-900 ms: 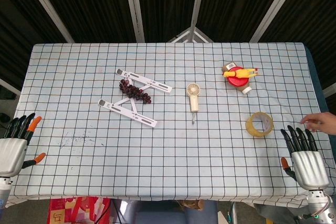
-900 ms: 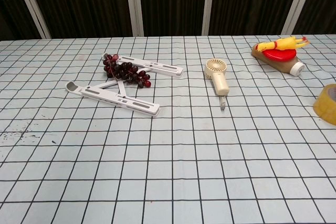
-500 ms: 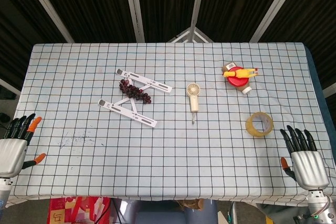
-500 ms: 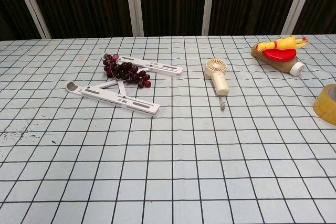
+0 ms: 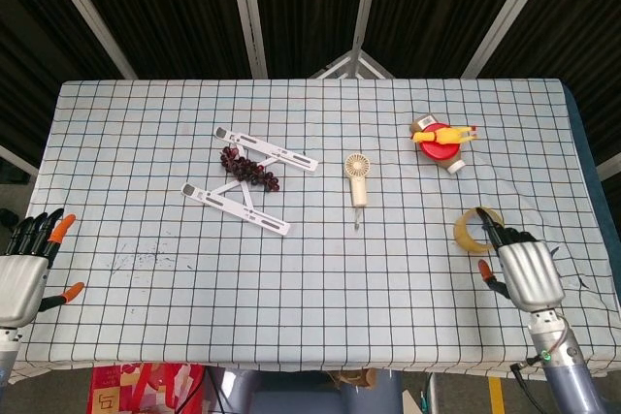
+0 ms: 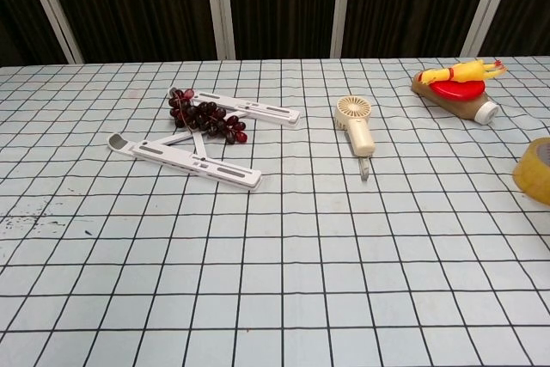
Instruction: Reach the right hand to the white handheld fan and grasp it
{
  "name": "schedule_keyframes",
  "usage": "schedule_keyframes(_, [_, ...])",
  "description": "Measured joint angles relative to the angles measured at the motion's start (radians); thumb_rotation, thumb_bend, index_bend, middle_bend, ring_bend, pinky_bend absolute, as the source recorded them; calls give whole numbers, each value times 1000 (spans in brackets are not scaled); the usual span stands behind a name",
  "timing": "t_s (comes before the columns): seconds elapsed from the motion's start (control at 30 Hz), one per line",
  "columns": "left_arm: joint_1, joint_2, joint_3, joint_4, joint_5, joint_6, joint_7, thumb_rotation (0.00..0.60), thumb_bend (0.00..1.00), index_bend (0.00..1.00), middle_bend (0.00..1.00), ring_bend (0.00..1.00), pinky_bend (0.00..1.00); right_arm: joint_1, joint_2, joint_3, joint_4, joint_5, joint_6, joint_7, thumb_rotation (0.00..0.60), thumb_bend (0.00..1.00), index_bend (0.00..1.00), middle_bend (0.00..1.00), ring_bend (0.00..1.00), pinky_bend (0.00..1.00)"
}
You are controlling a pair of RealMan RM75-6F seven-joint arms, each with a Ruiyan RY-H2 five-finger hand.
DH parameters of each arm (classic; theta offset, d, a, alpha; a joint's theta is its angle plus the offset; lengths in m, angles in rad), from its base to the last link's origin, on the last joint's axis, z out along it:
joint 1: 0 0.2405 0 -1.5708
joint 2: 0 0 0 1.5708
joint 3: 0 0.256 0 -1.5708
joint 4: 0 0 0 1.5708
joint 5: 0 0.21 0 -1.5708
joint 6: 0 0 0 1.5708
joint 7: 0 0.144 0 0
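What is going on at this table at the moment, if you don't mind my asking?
The robot is set to pick up the white handheld fan, which lies untouched mid-table. Its right hand is over the near right part of the table, beside the tape roll, holding nothing and well short of the fan. The left hand sits at the near left edge with fingers spread.

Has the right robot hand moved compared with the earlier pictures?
Yes. In the head view the right robot hand has moved left and forward over the table, and now overlaps the near edge of the yellow tape roll.
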Motion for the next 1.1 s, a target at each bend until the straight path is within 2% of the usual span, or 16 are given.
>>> schedule_keyframes(0.1, [-2, 2, -1, -1, -6, -6, -5, 600, 0, 0, 0, 0, 0, 60, -29, 36, -9, 51, -75, -19, 600, 667, 0, 780, 857, 773])
schedule_keyframes(0.2, [-2, 6, -2, -3, -11, -10, -11, 600, 0, 0, 0, 0, 0, 131, -73, 69, -9, 118, -157, -63, 600, 722, 0, 807, 885, 783])
schedule_keyframes(0.43, [-6, 14, -3, -4, -15, -20, -24, 600, 0, 0, 0, 0, 0, 293, -231, 125, 55, 288, -302, -213, 600, 753, 0, 819, 900, 788])
schedule_keyframes(0.63, [-10, 21, -4, -2, -24, -32, -38, 600, 0, 0, 0, 0, 0, 393, -352, 155, 155, 418, -369, -298, 600, 755, 0, 819, 901, 788])
schedule_keyframes(1.1, [-14, 31, -7, -4, -27, -37, -69, 600, 0, 0, 0, 0, 0, 523, -526, 168, 375, 611, -441, -377, 600, 755, 0, 820, 901, 788])
